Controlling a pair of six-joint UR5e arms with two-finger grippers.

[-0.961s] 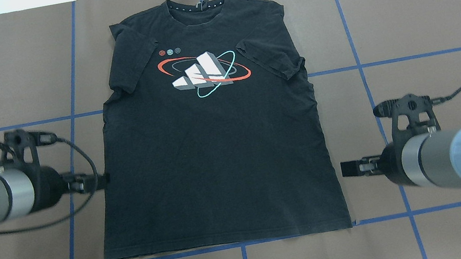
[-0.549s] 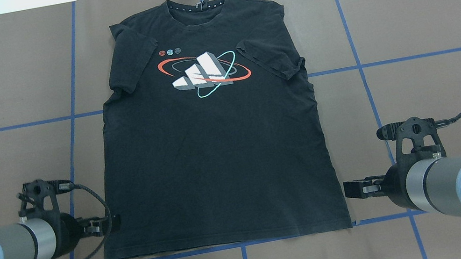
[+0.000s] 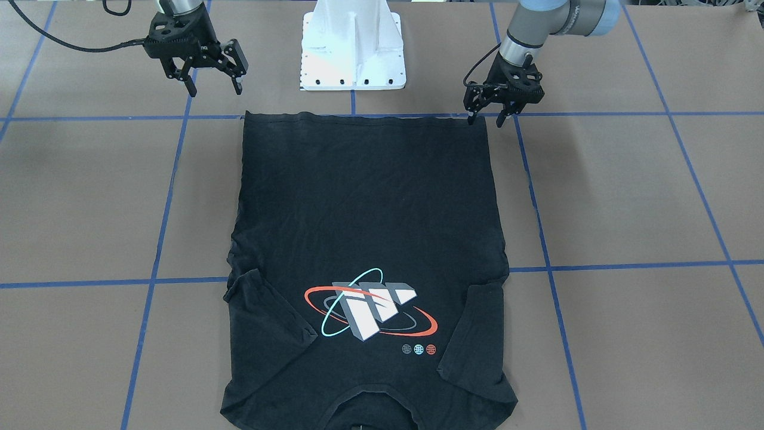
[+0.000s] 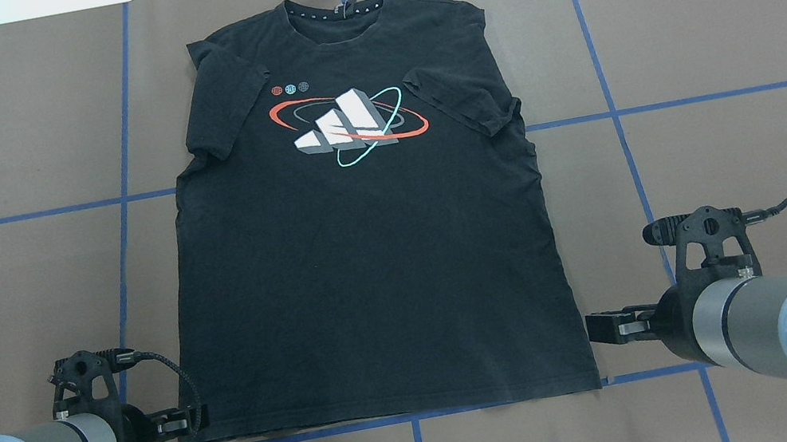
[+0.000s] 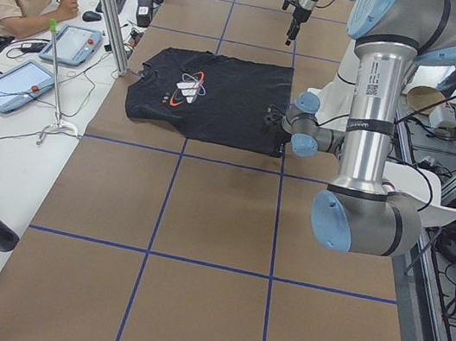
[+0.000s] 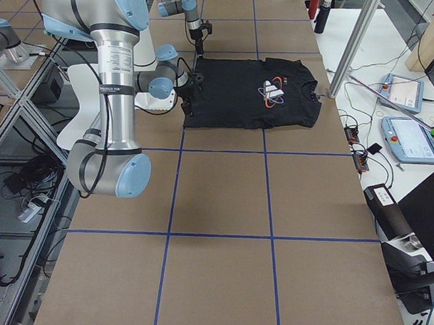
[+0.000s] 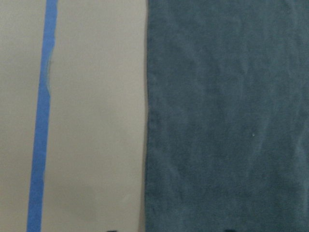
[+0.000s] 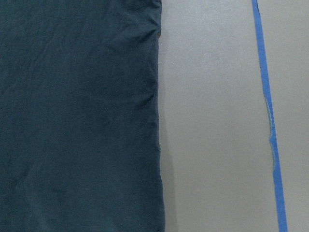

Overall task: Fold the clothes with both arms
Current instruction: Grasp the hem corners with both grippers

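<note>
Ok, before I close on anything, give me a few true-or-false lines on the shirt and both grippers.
1. The T-shirt lies flat with its graphic facing up. True.
2. Its sleeves are spread out sideways. False: both are folded in over the body.
3. The right gripper is shut on the hem. False: its jaws are open beside the hem corner, holding nothing.
4. The left gripper is at the other hem corner with open jaws. True.
</note>
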